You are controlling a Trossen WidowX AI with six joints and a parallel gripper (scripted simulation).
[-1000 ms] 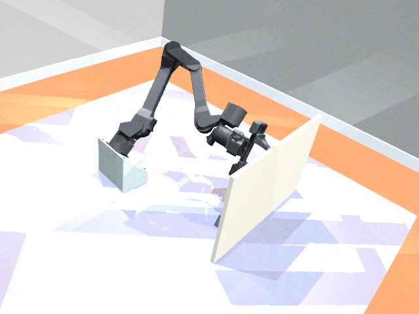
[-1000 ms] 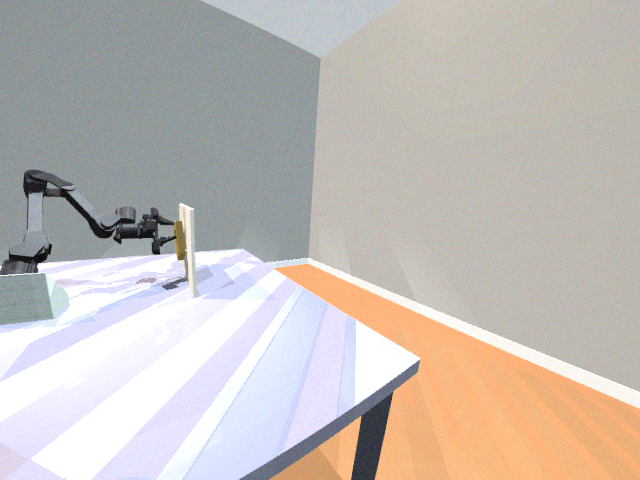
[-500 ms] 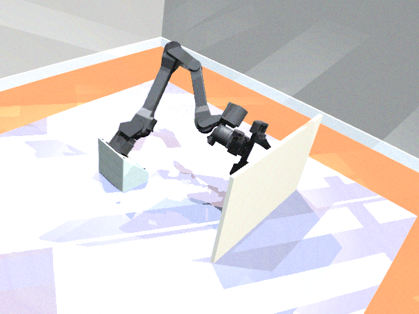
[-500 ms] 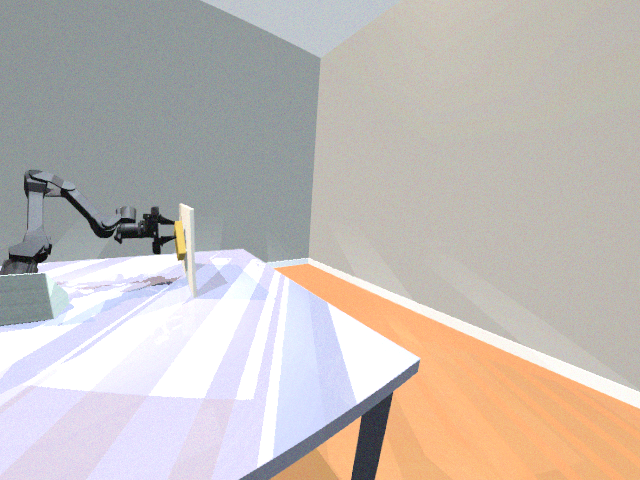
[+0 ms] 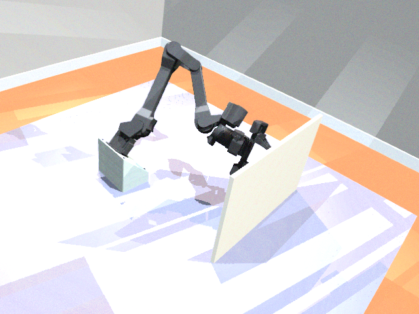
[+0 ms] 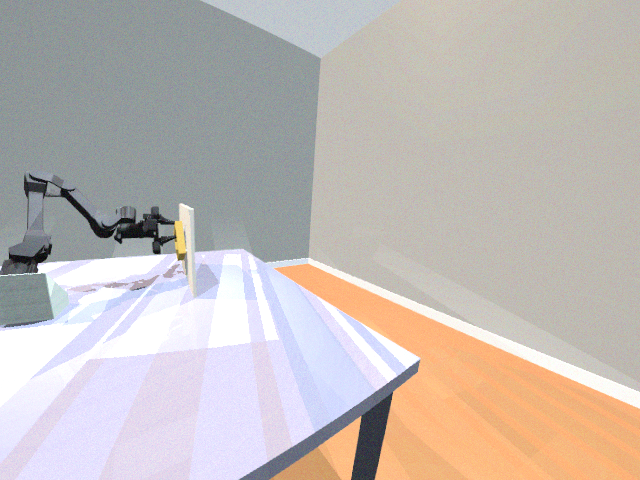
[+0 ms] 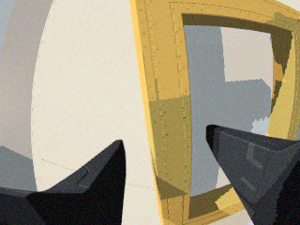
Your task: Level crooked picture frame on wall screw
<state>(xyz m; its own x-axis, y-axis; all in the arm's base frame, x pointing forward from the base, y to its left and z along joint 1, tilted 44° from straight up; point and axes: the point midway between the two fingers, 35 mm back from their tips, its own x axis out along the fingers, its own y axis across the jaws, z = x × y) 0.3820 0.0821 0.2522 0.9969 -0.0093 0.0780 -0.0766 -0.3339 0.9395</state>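
Note:
The yellow picture frame (image 6: 179,240) (image 7: 165,70) hangs on the robot's side of the upright cream panel (image 5: 270,182) (image 6: 190,263) (image 7: 89,94). In the top view the panel hides the frame. In the wrist view its near bar slants, its top end farther left; I cannot tell its exact tilt from level. My gripper (image 5: 256,154) (image 6: 174,230) (image 7: 167,139) is open and close to the frame, one finger above the other in the exterior view. In the wrist view the fingertips stand on either side of the near bar, with gaps; contact does not show. The screw and notched strip are hidden.
The arm's base stands at a pale green block (image 5: 113,169) (image 6: 25,299). The panel stands upright on the white table (image 5: 162,277) (image 6: 155,413), and its top edge rises past the gripper. The table's edge and a dark leg (image 6: 372,439) show in the exterior view.

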